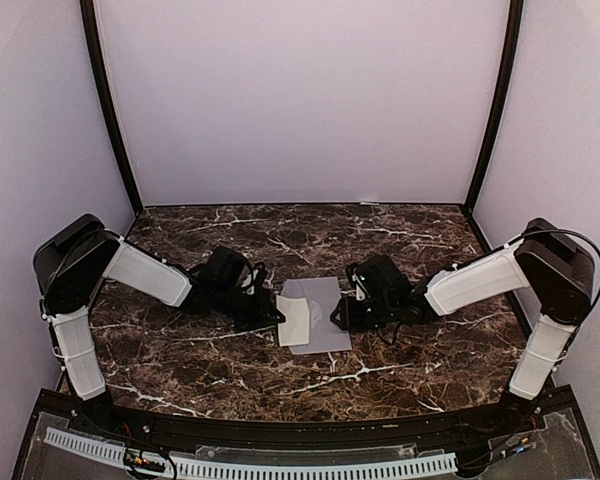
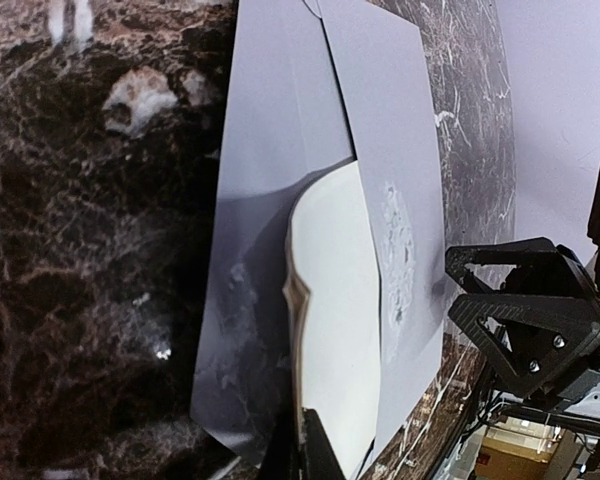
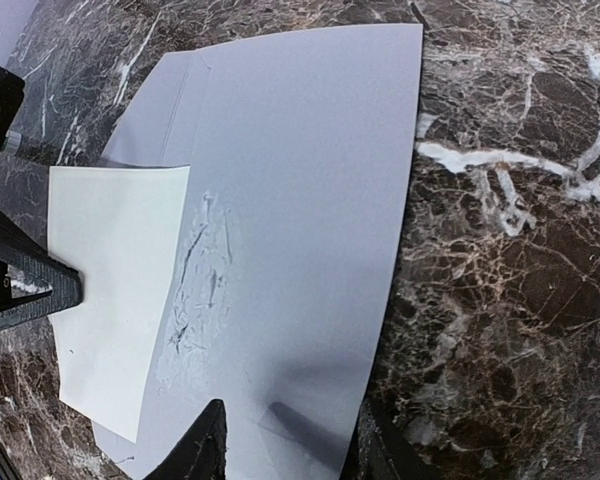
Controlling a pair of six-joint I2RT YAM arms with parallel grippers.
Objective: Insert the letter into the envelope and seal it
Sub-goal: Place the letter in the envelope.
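One letter (image 1: 295,321) partly inside envelope (image 1: 315,290); left jaws clamp it, right jaws apart.

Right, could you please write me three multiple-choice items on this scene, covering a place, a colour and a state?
1. Where is the letter relative to the envelope? A) fully inside B) partly inside, sticking out C) lying apart
2. What colour is the envelope? A) brown B) red C) light grey
3. How is the right gripper? A) open B) shut on the letter C) out of view
Answers: 1 B, cream paper pokes out of the opening; 2 C, plain grey in every view; 3 A, its fingers stand apart over the envelope.
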